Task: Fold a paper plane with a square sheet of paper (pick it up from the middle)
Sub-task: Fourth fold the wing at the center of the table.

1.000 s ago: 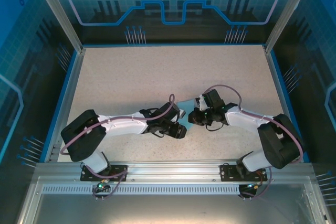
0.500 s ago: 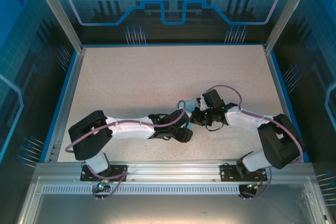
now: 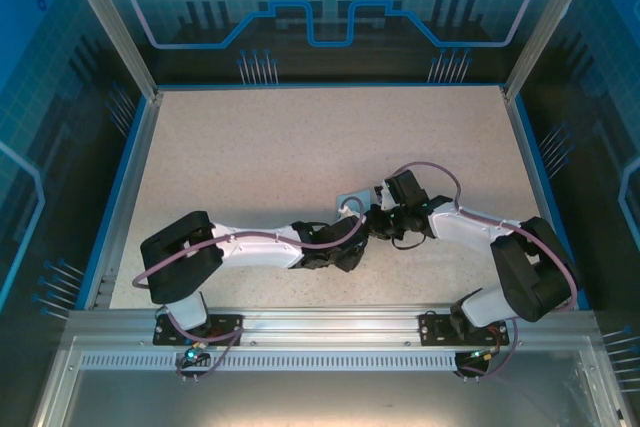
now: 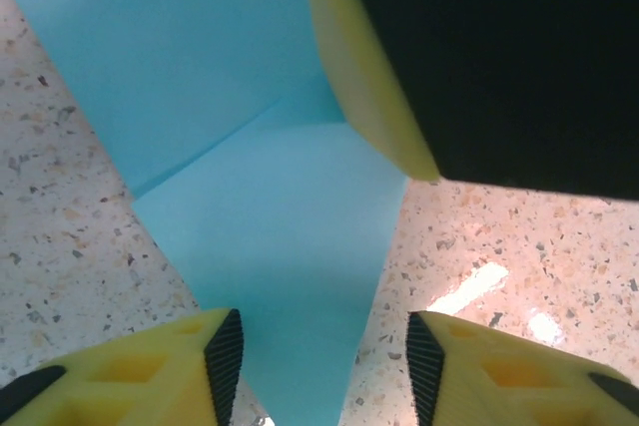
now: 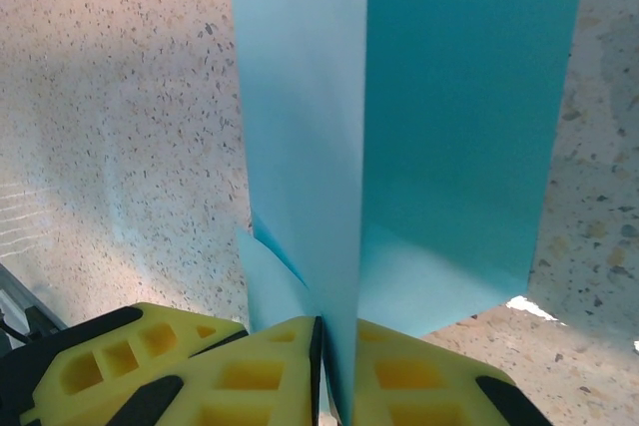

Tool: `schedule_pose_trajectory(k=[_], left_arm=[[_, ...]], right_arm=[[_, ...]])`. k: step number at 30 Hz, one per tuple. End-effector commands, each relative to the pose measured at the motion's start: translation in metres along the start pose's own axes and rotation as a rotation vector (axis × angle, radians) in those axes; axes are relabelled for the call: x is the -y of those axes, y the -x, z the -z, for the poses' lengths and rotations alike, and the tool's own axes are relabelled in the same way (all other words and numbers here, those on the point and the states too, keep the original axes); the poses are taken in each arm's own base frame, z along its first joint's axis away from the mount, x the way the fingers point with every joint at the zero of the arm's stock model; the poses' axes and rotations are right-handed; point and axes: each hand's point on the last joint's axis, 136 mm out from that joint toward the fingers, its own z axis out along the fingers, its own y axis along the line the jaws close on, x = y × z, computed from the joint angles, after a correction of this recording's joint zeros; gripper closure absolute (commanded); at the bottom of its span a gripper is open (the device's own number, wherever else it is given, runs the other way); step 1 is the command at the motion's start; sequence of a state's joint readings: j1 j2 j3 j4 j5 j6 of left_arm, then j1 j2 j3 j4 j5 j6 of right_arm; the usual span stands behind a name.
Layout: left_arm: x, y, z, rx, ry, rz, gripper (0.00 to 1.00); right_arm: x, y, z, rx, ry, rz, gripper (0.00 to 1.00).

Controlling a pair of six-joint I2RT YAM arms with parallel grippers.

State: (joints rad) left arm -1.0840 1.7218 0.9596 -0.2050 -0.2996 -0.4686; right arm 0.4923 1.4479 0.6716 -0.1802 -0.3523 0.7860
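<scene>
Paper (image 5: 459, 127) pinched in right hand (image 5: 319, 336), left hand (image 4: 324, 354) astride.

A beige, speckled bench (image 3: 300, 147) lies inside a blue rim (image 3: 125, 187). Silver metal posts (image 3: 103, 17) rise from its far corners, framing blue panels (image 3: 330, 7) printed with a grid, a gear and circuit-like lines. A slotted metal rail (image 3: 320, 359) runs along the near edge. Bright glints (image 4: 469, 291) of light sit on the bench.
</scene>
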Motion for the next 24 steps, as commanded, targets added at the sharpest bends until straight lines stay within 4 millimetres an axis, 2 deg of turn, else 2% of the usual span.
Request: schedule_pose_trajectory(k=[1,15,24], left_arm=[[-0.001,0.003,-0.002,0.006,0.038,-0.026,0.52],[-0.008,-0.003,-0.004,-0.001,0.071,-0.024,0.66],[-0.012,-0.005,-0.006,-0.003,0.092,-0.020,0.73]], right_arm=[[-0.010,0.003,0.002,-0.014,0.025,-0.004,0.85],[-0.011,0.009,0.013,-0.003,0.038,0.009,0.79],[-0.010,0.014,0.013,-0.020,0.049,0.016,0.80]])
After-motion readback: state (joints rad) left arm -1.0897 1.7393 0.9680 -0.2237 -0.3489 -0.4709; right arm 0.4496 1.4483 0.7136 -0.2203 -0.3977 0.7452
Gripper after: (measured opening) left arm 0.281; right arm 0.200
